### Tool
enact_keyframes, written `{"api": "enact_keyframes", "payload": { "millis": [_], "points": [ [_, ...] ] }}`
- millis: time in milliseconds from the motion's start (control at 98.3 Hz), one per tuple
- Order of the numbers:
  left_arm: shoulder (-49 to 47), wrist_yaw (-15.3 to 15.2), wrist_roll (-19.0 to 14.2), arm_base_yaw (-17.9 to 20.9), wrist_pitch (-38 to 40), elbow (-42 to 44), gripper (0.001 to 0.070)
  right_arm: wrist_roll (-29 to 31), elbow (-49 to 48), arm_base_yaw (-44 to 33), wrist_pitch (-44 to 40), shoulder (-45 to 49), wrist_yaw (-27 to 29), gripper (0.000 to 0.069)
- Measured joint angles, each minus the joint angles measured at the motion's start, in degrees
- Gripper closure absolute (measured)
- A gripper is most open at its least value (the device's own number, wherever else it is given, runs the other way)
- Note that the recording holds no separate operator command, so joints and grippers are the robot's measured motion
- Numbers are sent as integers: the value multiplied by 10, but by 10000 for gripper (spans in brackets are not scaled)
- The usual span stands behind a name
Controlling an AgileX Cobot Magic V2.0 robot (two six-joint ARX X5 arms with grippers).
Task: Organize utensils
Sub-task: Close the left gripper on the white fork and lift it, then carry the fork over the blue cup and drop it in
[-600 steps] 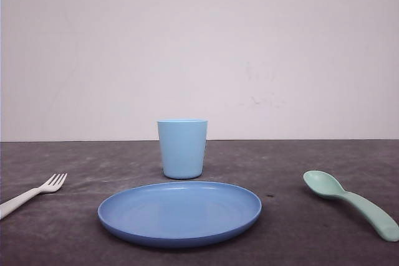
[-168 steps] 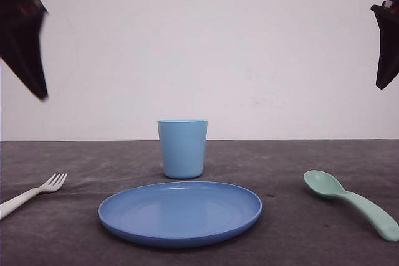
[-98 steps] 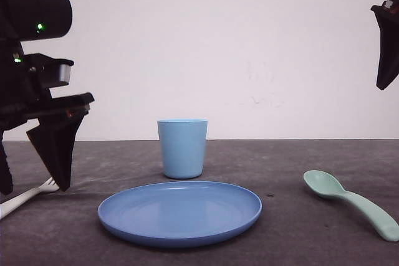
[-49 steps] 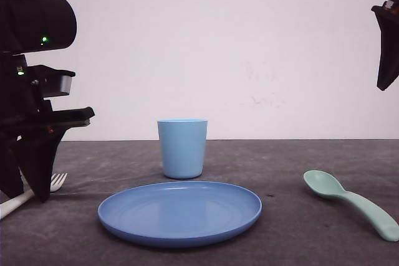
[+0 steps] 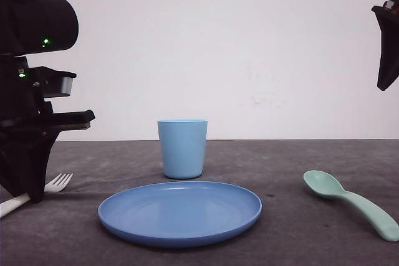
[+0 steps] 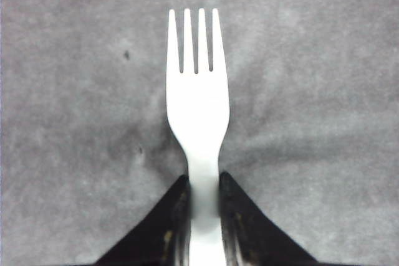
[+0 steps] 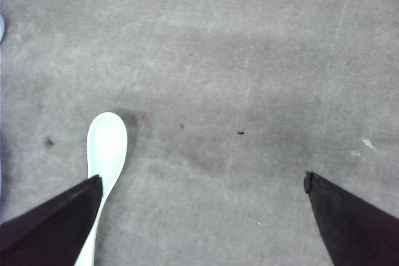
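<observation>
**Fork clamped at the left, spoon left lying at the right**

The left gripper [image 6: 204, 216] was seen lowered to the dark grey table [image 5: 299, 228] at the left side, its two black fingers [image 6: 168, 222] pressed against either side of the handle of the small white plastic four-tined fork [image 6: 197, 110]. The fork's neck was pinched between them, with the tines pointing away from the wrist and lying flat over the table surface. In the front view the tines [image 5: 58, 182] were seen projecting just beside the black body of the left arm [image 5: 28, 110].

The right gripper [image 7: 202, 200] was held high above the table at the right, its fingers spread wide with nothing between them. The mint-green plastic spoon with a thick curved handle [image 5: 349, 202] was found lying on the table at the right, bowl upward, its bowl [image 7: 106, 144] just beside one finger in the right wrist view.

A round blue plate [image 5: 179, 212] was placed at the centre, and a light blue cup [image 5: 182, 148] stood upright just behind it.
</observation>
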Motion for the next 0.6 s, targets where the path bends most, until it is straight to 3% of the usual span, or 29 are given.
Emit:
{"api": "enact_keyframes", "payload": {
  "millis": [326, 478, 600],
  "points": [
    [-68, 19, 10, -21, 25, 57, 666, 0, 0, 0, 0, 0, 0, 33],
    [-106, 29, 28, -30, 87, 102, 666, 0, 0, 0, 0, 0, 0, 33],
    [-117, 31, 42, -34, 181, 106, 666, 0, 0, 0, 0, 0, 0, 33]
  ]
}}
